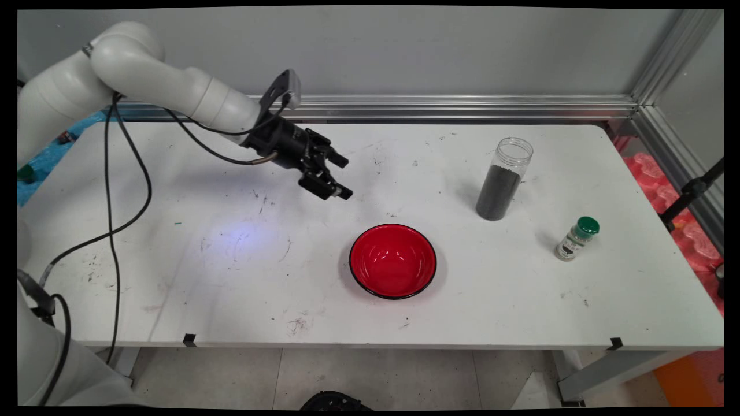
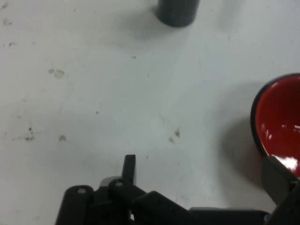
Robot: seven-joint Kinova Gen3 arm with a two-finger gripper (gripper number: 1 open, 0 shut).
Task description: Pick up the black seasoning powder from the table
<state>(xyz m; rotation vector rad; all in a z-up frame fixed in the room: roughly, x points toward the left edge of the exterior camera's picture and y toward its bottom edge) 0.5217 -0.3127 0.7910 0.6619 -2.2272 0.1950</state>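
Red round bowl point(image 1: 393, 261) sitting near table's point(image 1: 173, 277) front edge, lying just front-right of black two-finger gripper point(image 1: 342, 176), hovering empty with fingers apart; clear tall jar point(image 1: 503, 179) of dark powder standing farther right.

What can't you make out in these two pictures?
- Tall jar, hand view: only its base shows, cut by the top edge.
- Red bowl, hand view: cut by the right edge.
- Small green-capped bottle, main view: label too small to read.
- Tall jar's dark filling, main view: cannot tell what it is.
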